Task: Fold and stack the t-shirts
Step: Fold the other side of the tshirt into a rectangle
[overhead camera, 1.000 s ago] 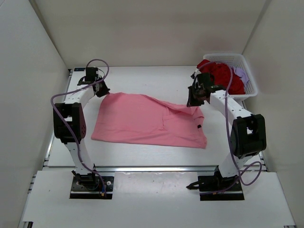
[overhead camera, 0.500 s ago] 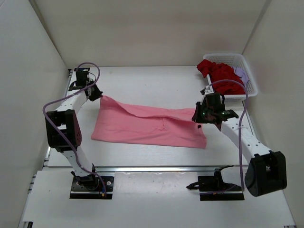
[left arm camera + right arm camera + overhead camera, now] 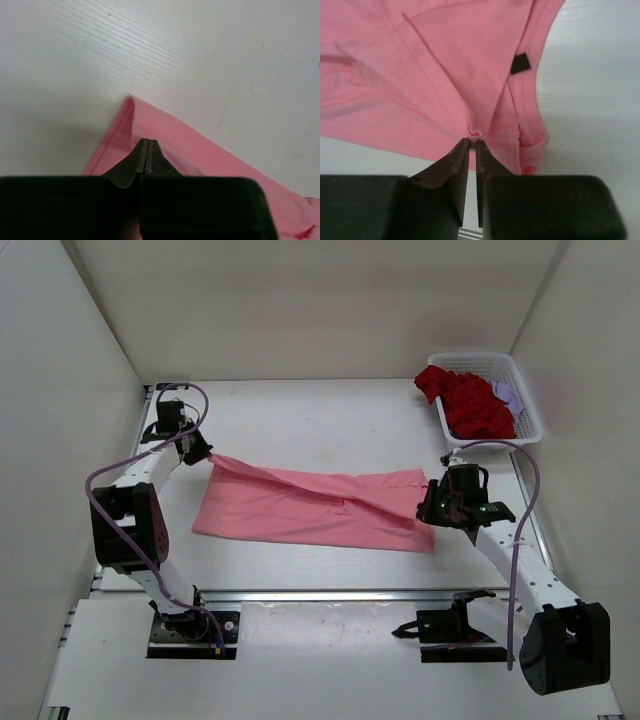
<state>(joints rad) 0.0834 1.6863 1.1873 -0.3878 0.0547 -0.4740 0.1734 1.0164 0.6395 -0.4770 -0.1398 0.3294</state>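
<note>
Across the middle of the white tabletop [image 3: 320,415] lies the plain pink short-sleeved cloth t-shirt [image 3: 320,508]. It is spread flat in a long band from left to right, with a diagonal crease running through it. Its far left corner is drawn out to a point that meets the left fingers [image 3: 203,452].

Seen from the left wrist, the left fingers [image 3: 131,169] are pressed together with no gap. Their tips are closed on the pink t-shirt [image 3: 200,155] just inside that corner, and a hemmed edge runs down to their left.

The right fingers [image 3: 430,512] sit low at the shirt's right end, holding its edge. Seen from the right wrist, the right fingers [image 3: 451,172] stand a narrow slit apart. A small pucker of the pink t-shirt [image 3: 420,75] sits right at their tips, pinched between them. Just to the right is the ribbed neckline [image 3: 530,117], which carries a small black label [image 3: 520,63].

At the far right corner of the tabletop, well apart from the pink t-shirt, stands a white plastic mesh basket [image 3: 531,416]. A dark red cloth t-shirt [image 3: 470,400] is heaped inside it and spills over its left rim. A bit of lavender purple cloth t-shirt [image 3: 507,395] shows beside the red one, against the right wall.
</note>
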